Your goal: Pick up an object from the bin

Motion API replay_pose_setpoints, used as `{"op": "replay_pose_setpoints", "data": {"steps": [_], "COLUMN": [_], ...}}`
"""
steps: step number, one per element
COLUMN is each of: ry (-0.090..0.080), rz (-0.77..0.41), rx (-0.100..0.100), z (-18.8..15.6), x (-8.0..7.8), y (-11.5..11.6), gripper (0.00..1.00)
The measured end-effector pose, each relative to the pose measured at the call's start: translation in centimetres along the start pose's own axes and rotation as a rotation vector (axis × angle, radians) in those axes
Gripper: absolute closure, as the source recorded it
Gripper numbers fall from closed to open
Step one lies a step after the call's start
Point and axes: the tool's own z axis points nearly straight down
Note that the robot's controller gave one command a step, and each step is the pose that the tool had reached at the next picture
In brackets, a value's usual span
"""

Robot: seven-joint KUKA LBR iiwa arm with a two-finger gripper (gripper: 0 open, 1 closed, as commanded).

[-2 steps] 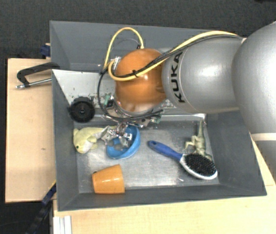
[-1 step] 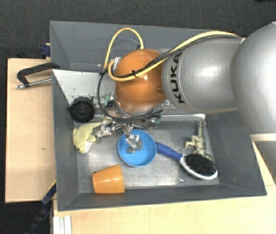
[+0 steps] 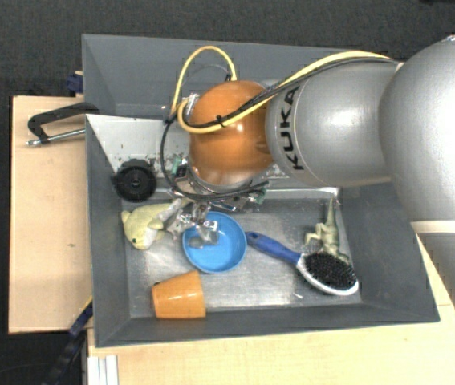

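The thing under the gripper is a shallow round blue plastic bowl (image 3: 221, 251). It sits upright with its open side up, its inside smooth and bare, and its rim is a clean circle apart from the upper left part, which the tool covers.

The silver jointed arm (image 3: 331, 127) comes in from the right and bends down into the grey metal bin (image 3: 107, 279). Its wrist, under a rounded orange cover (image 3: 223, 135) with a yellow cable (image 3: 203, 54) looped above it, points almost straight down. The metal gripper (image 3: 196, 220) hangs low at the end of the wrist, over the bowl's upper left rim. Whether it is spread, closed or clamped on that rim cannot be told (the parts overlap too much from this angle).

The bowl lies directly below the gripper and reaches out to its lower right. Just to the gripper's left lies a pale yellow soft toy (image 3: 139, 224), close to the bowl's edge. Farther up and to the left sits a black round wheel-like disc (image 3: 134, 181). Below the gripper, past the bowl, an orange plastic cup (image 3: 179, 296) lies on its side. To the right, a blue-handled brush with black bristles (image 3: 327, 273) points its handle toward the bowl, and a small cream-coloured figure (image 3: 323, 235) stands just above the brush head, well apart from the gripper.
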Motion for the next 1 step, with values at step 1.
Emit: {"op": "replay_pose_setpoints", "data": {"steps": [1], "ry": [-0.006], "rz": [-0.041], "rx": [0.010], "z": [-15.53], "x": [-1.29], "y": [1.60], "gripper": [1.00]}}
